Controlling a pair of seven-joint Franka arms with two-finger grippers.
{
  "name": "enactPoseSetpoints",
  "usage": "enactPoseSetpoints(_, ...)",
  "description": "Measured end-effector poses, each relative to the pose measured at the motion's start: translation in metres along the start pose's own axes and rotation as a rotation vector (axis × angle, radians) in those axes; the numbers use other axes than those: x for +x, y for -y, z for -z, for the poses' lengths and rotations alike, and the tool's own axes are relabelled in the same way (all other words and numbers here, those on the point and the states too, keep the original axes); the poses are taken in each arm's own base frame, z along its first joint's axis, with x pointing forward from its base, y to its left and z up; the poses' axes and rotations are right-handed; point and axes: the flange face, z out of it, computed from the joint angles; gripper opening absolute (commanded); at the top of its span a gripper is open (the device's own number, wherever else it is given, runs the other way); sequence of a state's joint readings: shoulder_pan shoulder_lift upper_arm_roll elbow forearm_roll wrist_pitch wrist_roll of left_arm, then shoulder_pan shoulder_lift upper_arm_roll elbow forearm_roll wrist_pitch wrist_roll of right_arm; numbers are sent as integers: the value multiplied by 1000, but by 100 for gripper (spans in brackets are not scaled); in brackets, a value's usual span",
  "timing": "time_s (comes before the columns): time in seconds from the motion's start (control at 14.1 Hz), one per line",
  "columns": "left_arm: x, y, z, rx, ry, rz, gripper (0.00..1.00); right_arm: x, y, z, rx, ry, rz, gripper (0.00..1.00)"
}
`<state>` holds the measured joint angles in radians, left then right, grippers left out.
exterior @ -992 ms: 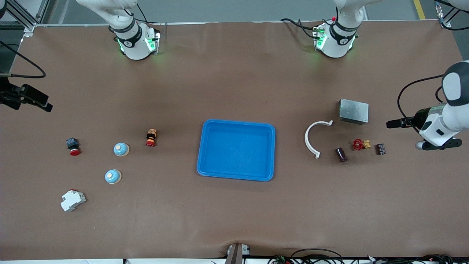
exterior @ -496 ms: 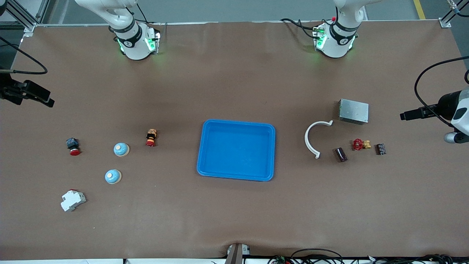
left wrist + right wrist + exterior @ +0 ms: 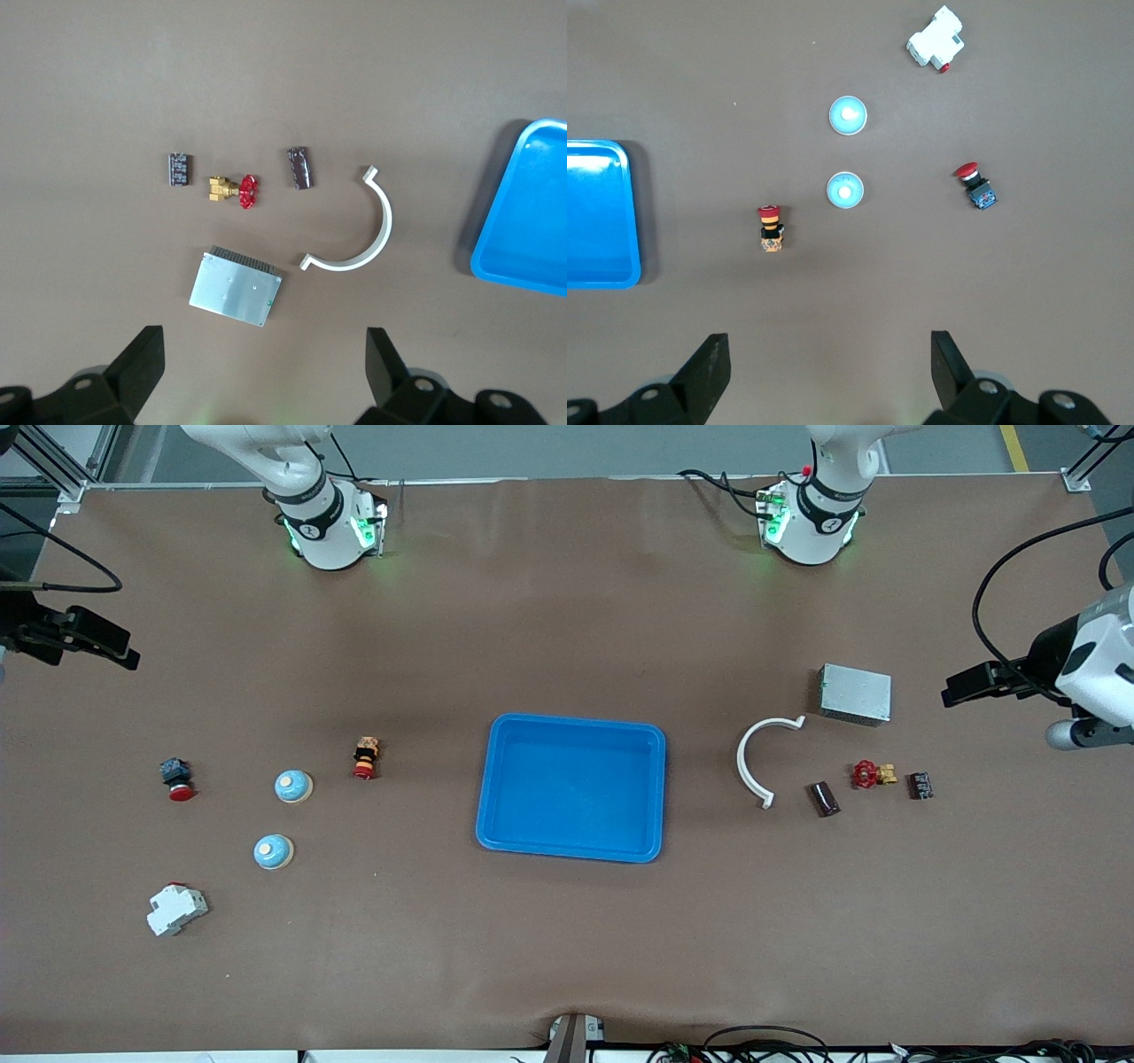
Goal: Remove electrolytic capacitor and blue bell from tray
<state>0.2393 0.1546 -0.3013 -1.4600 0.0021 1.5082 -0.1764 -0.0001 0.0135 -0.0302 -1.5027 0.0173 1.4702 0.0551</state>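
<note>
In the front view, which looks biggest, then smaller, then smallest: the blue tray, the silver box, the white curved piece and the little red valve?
1. blue tray, by far the biggest.
2. white curved piece and silver box: they look close in size, so I won't rank them.
3. red valve, the smallest.

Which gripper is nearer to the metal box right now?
Left. The left gripper hangs open over the left arm's end of the table, beside the metal box. The right gripper hangs open at the right arm's end, above the bells.

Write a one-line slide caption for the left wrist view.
Open left gripper above a metal box, white curved clip, two dark capacitors, red-handled valve; blue tray at edge.
</note>
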Motion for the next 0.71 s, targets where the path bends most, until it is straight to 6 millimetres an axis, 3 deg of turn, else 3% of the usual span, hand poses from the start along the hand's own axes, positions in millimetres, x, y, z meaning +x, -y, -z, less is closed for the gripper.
enactPoseSetpoints(0.43, -1, -5, 9, -3, -18, -10, 100, -1, 3, 11, 2, -54, 4, 100)
enactPoseSetpoints(0.71, -4, -27, 8, 9, -22, -28, 100, 0, 2, 12, 3, -60, 0, 100)
